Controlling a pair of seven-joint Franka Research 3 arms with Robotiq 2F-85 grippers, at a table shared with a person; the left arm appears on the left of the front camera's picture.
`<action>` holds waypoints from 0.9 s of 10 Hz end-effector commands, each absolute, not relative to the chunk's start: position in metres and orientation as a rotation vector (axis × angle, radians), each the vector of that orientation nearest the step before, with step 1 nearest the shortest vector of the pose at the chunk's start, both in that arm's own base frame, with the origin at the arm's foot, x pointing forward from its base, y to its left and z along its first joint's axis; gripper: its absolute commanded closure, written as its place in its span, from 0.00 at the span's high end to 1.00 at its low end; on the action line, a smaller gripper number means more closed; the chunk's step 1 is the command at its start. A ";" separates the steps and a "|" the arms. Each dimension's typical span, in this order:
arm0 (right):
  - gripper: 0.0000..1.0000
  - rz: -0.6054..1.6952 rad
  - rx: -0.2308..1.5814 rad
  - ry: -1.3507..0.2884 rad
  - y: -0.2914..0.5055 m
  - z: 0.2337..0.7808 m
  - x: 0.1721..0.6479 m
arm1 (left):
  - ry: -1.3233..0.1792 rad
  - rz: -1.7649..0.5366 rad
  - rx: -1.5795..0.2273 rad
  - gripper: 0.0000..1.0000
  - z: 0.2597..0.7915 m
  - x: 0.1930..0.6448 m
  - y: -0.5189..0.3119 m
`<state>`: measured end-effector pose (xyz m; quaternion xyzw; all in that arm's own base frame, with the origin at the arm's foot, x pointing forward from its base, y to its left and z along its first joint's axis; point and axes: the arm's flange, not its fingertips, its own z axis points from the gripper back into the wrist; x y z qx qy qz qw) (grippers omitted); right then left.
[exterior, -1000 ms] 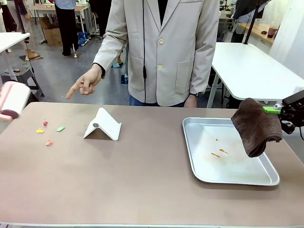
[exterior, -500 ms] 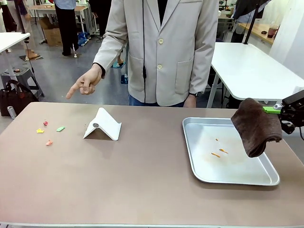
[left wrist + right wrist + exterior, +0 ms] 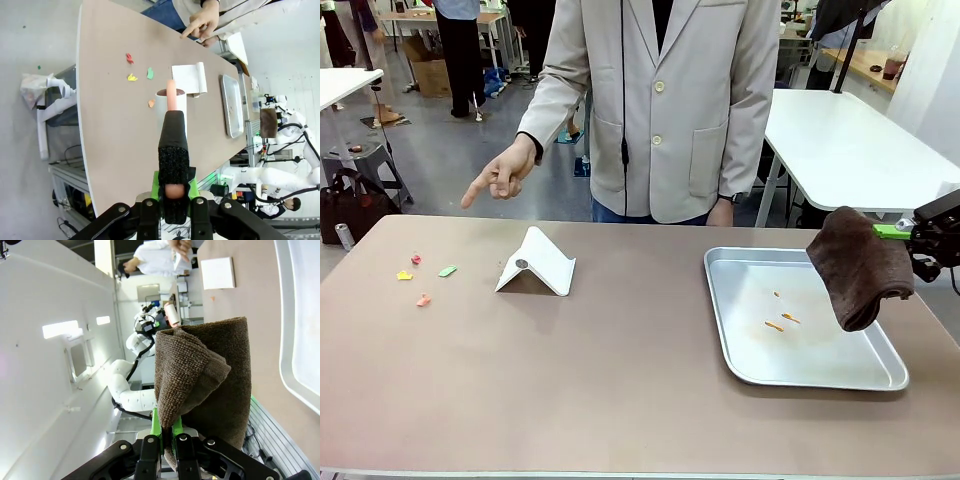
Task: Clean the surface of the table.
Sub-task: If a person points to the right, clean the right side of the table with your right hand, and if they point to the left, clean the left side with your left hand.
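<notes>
a: what do the grippers have, closest in?
b: the left gripper is clamped tight on the black handle of a lint roller, whose white roll points in from the left end of the table. the right gripper is pinched on a brown cloth, which hangs folded by the right edge of the metal tray.
a: and the table itself?
b: it spans the whole front view, a wide brownish top with a thin pale edge. the tray lies on its right half with a few orange bits inside. left of the middle sits a white folded stand. further left, small coloured scraps lie close together near the far left corner.
a: and beyond that?
b: a person in a pale jacket stands at the far edge, one hand raised above the table with a finger pointing down toward the scraps.
</notes>
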<state>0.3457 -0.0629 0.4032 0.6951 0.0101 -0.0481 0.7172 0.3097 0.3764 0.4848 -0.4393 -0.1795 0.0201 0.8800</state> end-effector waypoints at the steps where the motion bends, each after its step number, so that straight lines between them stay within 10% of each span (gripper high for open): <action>1: 0.00 -0.100 1.537 0.017 -0.063 0.406 0.345 | -0.327 0.106 -0.899 0.22 0.480 0.323 0.366; 9: 0.00 -0.100 1.537 0.017 -0.063 0.406 0.345 | -0.185 0.370 -0.829 0.22 0.431 0.361 0.316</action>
